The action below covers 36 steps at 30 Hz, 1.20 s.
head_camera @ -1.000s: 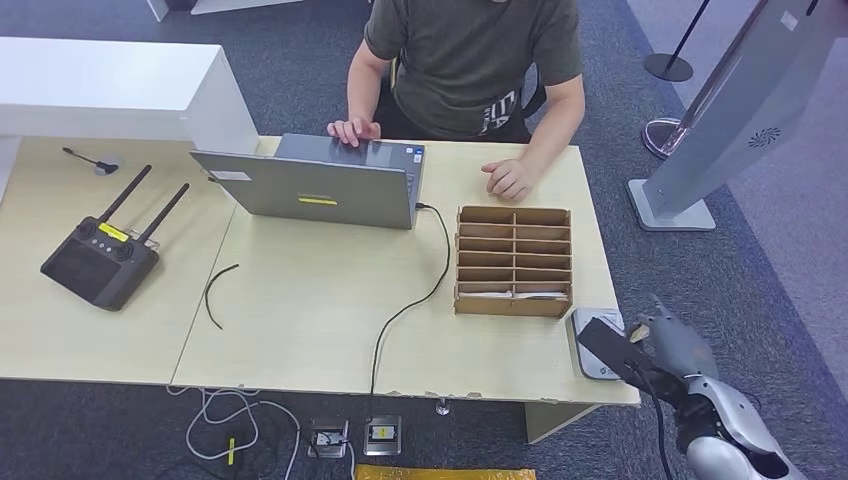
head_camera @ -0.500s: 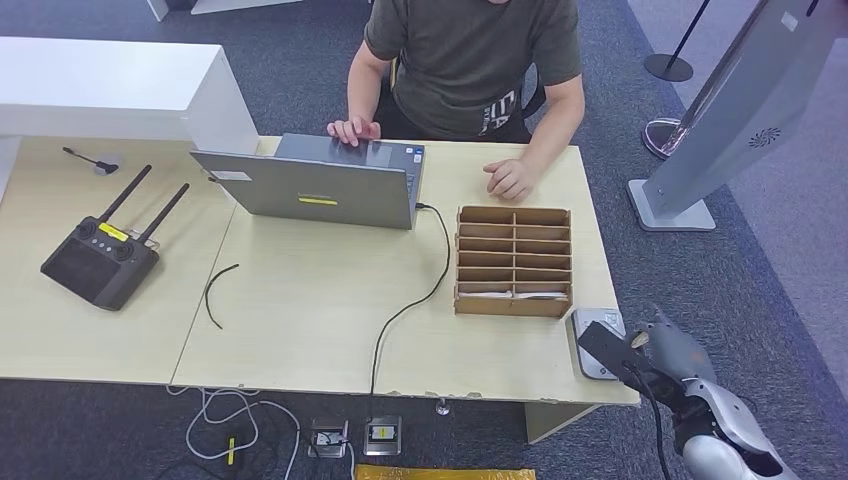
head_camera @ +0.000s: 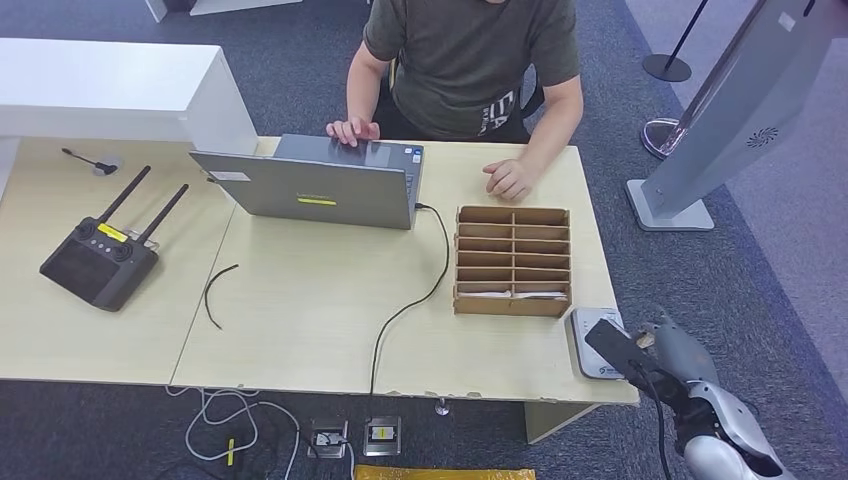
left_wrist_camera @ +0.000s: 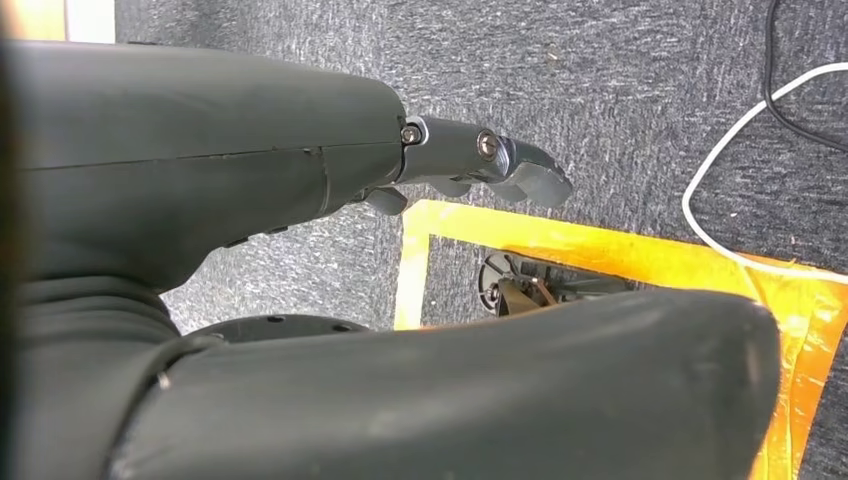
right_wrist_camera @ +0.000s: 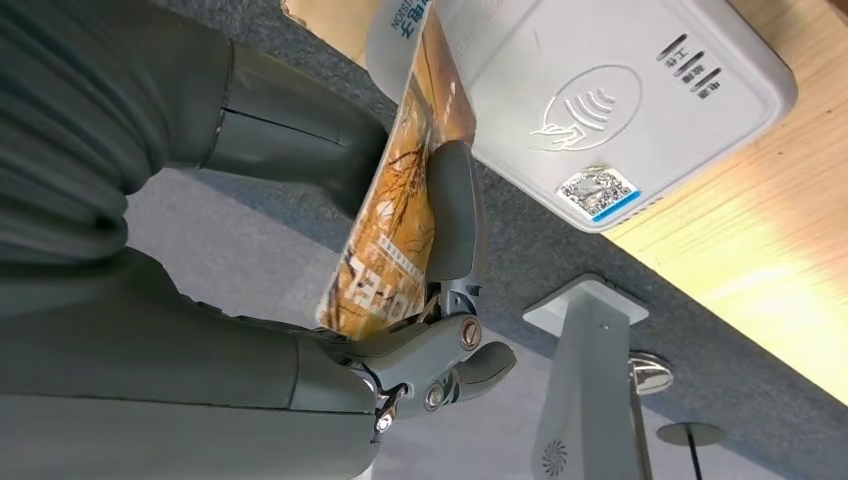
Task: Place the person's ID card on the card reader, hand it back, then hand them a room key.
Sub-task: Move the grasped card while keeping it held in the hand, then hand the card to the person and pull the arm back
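From the head view, the silver right hand [head_camera: 672, 352] holds a flat card at the table's near right corner, by the white rectangular card reader [head_camera: 592, 342] beside the brown cardboard slotted box [head_camera: 514, 260]. A person [head_camera: 470, 60] sits behind a grey laptop [head_camera: 312, 185].

At the left wrist, the left hand [left_wrist_camera: 300, 240] hangs over grey carpet, fingers [left_wrist_camera: 490, 165] apart, holding nothing.

At the right wrist, fingers [right_wrist_camera: 450, 215] pinch the card's orange printed face [right_wrist_camera: 400, 200] beside the reader [right_wrist_camera: 600, 90].
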{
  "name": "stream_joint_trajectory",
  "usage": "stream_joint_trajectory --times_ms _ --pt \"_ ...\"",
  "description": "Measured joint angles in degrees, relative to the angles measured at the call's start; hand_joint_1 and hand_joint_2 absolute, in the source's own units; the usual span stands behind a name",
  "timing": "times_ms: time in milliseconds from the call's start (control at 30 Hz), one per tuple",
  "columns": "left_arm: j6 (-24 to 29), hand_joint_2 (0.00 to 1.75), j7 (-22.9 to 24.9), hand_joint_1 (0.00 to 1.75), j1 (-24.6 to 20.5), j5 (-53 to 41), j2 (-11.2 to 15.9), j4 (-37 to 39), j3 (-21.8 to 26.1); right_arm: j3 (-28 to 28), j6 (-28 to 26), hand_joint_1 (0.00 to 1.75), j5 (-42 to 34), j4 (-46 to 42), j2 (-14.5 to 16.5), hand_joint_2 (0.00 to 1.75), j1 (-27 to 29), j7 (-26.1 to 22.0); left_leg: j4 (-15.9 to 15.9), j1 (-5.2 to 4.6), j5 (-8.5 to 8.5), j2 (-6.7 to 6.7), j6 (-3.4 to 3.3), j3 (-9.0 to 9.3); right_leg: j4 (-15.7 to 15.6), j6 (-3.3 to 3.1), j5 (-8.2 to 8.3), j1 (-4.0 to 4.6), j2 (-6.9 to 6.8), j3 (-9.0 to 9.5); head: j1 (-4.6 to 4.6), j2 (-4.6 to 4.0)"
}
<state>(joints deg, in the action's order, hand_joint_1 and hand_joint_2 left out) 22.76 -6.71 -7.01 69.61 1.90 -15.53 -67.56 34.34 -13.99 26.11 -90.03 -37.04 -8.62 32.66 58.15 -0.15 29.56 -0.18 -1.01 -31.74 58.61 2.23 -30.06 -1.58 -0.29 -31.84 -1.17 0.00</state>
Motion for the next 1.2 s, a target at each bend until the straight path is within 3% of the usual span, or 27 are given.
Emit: stream_joint_trajectory --times_ms 433,633,967,1200 --pt "1.25 0.00 0.42 0.00 -0.27 -1.57 -0.10 -0.77 0.00 -1.18 -0.18 1.75 1.77 0.71 0.59 1.75 -0.22 -1.44 0.00 0.00 0.00 0.00 0.00 -0.01 0.01 0.00 0.01 0.00 0.00 0.01 0.02 0.00" --pt "0.93 0.00 0.42 0.00 -1.08 -2.49 -0.14 -0.77 0.02 -3.21 0.48 1.75 4.35 -3.43 0.46 1.75 -1.05 -0.88 0.00 0.01 0.00 0.00 0.00 -0.01 0.01 0.00 0.00 0.01 0.00 0.01 0.01 0.00" --pt "1.78 0.00 0.57 0.00 -0.97 -4.49 -0.21 -0.75 0.07 -7.30 7.00 1.75 9.19 -15.13 -2.16 1.75 -5.70 3.86 0.00 0.00 0.00 0.00 0.00 -0.01 0.02 0.00 0.00 0.01 -0.01 0.01 0.01 0.00" --pt "0.20 0.00 1.62 0.00 -0.95 -5.57 -0.35 -0.68 0.07 -7.88 7.47 1.75 8.87 -17.15 -2.16 1.75 -8.61 2.04 0.00 0.01 0.00 0.00 0.00 -0.04 0.02 0.00 0.00 0.01 -0.01 0.01 0.01 0.00"
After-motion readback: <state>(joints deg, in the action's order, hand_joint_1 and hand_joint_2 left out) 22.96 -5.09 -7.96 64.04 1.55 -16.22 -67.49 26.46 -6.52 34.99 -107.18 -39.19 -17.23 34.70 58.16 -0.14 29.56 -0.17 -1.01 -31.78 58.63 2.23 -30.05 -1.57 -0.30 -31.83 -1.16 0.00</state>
